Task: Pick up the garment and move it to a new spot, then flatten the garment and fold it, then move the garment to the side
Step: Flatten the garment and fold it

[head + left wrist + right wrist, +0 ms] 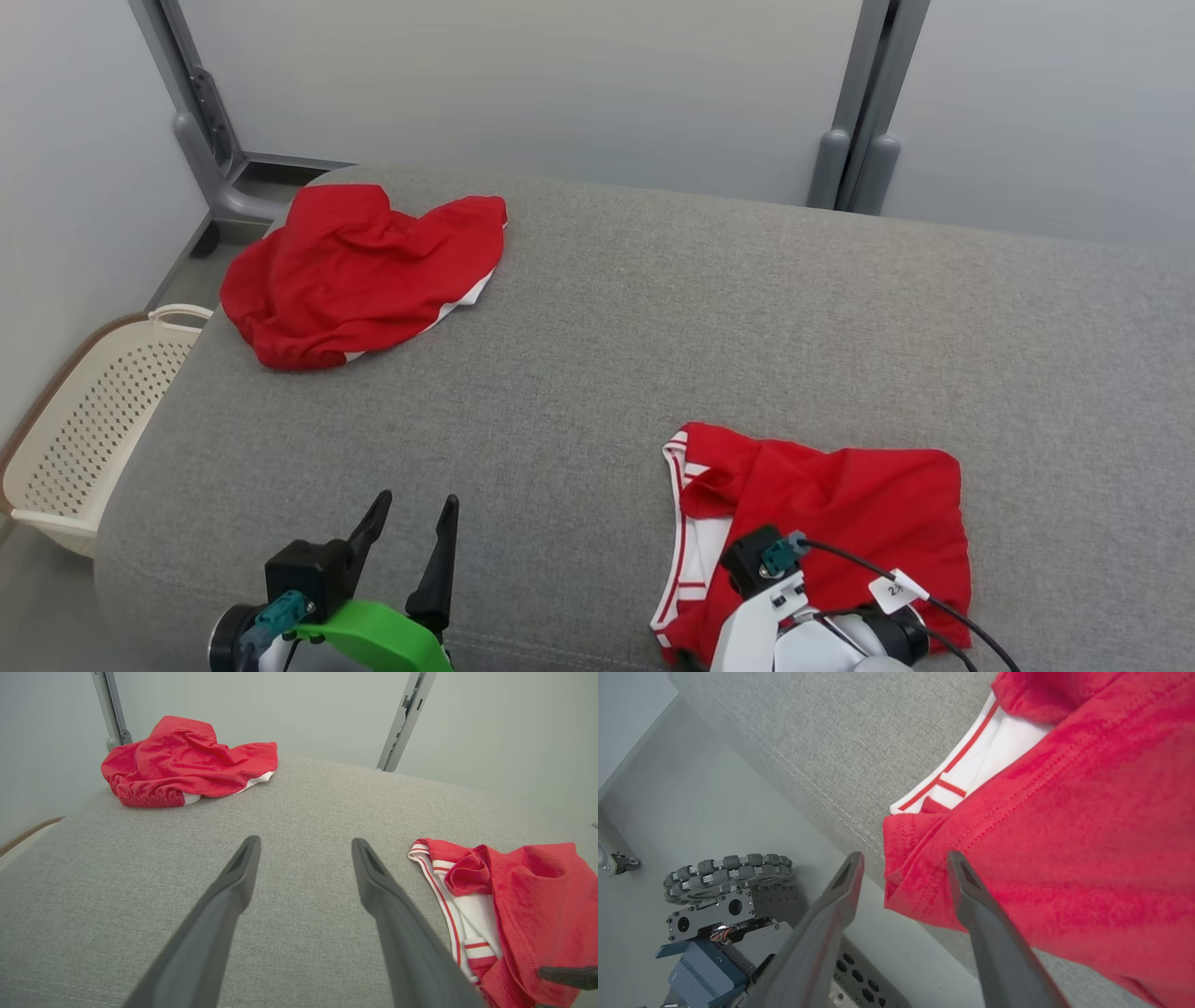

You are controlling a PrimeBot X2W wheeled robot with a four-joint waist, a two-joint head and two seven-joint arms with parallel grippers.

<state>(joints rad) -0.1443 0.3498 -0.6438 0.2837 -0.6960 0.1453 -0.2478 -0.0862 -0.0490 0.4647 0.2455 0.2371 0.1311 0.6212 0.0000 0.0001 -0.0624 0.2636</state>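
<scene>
A grey upholstered bench [700, 308] filled the head view, with two red garments on it. The task garment [840, 504], red with white, red-striped trim, lay at the near right edge of the bench, roughly flat but bunched along its left side. One of its corners hung just over the near edge, above the floor and the robot's wheeled base [728, 877]. A second red garment [359, 275] sat crumpled at the far left corner, well apart from the first. A pale perforated basket [84, 420] stood on the floor beside the bench's left end.

The right gripper [906, 858] pointed down at the overhanging corner, its jaws parted and clamping nothing; one finger lay against the red cloth. The left gripper [417, 509] hovered over the near left part of the bench, jaws spread wide and empty.

The risk seemed to lie at that edge. A finger catching the cloth as it pulled away could have dragged the garment off the bench (it looked thin and slippery). A pinch there might also have taken only one layer and spoiled the shape. The bunched left side would likely have creased under any fold.
</scene>
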